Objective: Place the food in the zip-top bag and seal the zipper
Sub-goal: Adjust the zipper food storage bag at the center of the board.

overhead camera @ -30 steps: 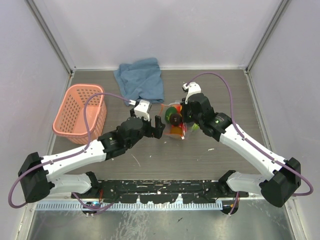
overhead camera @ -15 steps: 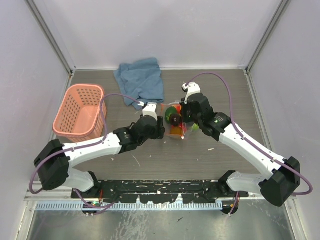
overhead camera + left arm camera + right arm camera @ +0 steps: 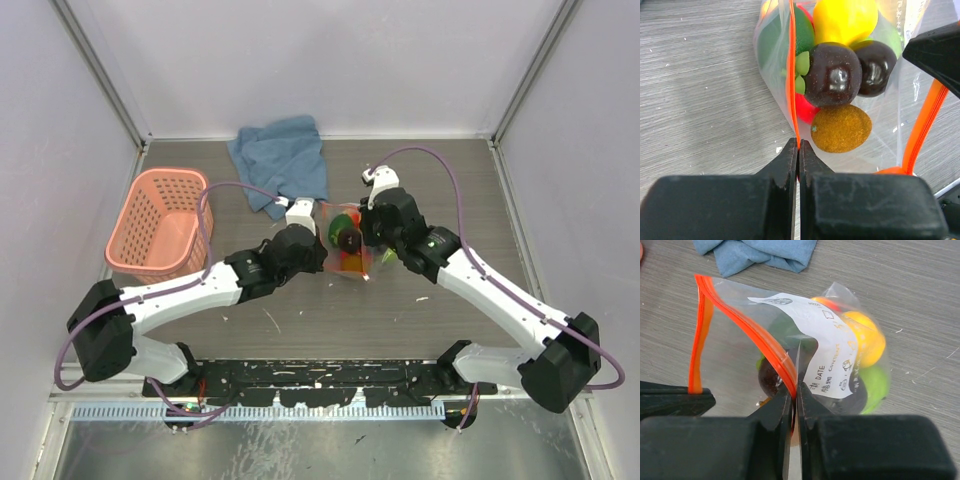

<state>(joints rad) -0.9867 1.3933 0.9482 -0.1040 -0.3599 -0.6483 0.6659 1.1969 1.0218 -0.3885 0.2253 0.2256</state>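
The zip-top bag [image 3: 350,242] lies mid-table, holding the food: a dark brown fruit [image 3: 832,75], a yellow one [image 3: 845,20], a fuzzy orange one [image 3: 841,128], and a green one [image 3: 875,382]. Its orange zipper [image 3: 791,75] runs up from my left gripper [image 3: 798,145], which is shut on that strip at the bag's near-left side [image 3: 325,258]. My right gripper [image 3: 795,390] pinches the other zipper strip [image 3: 747,325] on the bag's right side [image 3: 368,245]. The bag's mouth gapes between the two strips.
A pink lattice basket [image 3: 150,182] stands at the left of the table. A crumpled blue cloth [image 3: 285,160] lies just behind the bag, also in the right wrist view [image 3: 755,252]. The enclosure's walls bound the table on three sides.
My left arm has reached right to the bag and its open gripper has closed on the zipper strip. The right arm has stayed at the bag.
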